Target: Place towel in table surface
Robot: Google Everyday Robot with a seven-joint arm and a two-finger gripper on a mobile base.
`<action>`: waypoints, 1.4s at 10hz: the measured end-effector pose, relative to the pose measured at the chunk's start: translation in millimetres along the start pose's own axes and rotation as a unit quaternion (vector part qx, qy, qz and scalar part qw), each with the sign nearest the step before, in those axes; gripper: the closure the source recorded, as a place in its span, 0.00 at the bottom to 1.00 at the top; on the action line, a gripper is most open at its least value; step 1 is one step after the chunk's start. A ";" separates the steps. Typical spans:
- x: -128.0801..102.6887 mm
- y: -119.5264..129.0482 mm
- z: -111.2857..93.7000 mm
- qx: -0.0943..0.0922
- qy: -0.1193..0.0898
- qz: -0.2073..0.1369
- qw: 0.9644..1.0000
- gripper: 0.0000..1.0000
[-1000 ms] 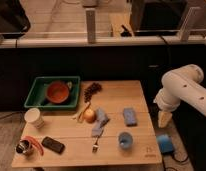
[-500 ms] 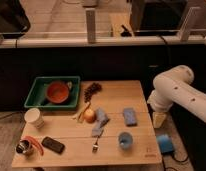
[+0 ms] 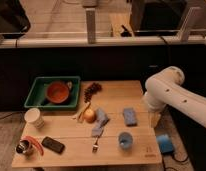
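The towel (image 3: 100, 122) is a crumpled blue-grey cloth lying on the wooden table (image 3: 113, 97), just right of an orange round fruit (image 3: 89, 115). My white arm (image 3: 168, 92) reaches in from the right. My gripper (image 3: 155, 119) hangs at the table's right edge, right of a blue sponge (image 3: 129, 116) and well right of the towel. It touches neither.
A green tray (image 3: 35, 98) holding a red bowl (image 3: 58, 92) stands back left. Dark grapes (image 3: 92, 89), a fork (image 3: 96, 144), a blue cup (image 3: 125, 140), a white cup (image 3: 33, 117), a black phone (image 3: 53, 145) and a can (image 3: 23, 148) are on the table. A blue object (image 3: 165, 143) sits low beside the right edge.
My arm and gripper have moved left, from beside the table to its right edge. The things on the table have not moved.
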 end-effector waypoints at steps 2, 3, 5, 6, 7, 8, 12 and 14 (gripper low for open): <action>-16.7 -5.4 2.5 0.003 0.002 -0.023 1.000 0.20; -19.7 -7.0 3.7 0.005 0.004 -0.034 0.999 0.20; -21.5 -8.1 6.3 0.007 0.008 -0.054 0.999 0.20; -25.3 -8.8 8.0 0.008 0.009 -0.062 0.998 0.20; -34.9 -11.0 10.6 0.009 0.011 -0.078 0.997 0.20; -44.9 -13.6 12.7 0.010 0.013 -0.092 0.996 0.20; -62.8 -15.5 20.9 0.015 0.021 -0.129 0.991 0.20; -86.1 -20.6 25.8 0.019 0.021 -0.154 0.988 0.20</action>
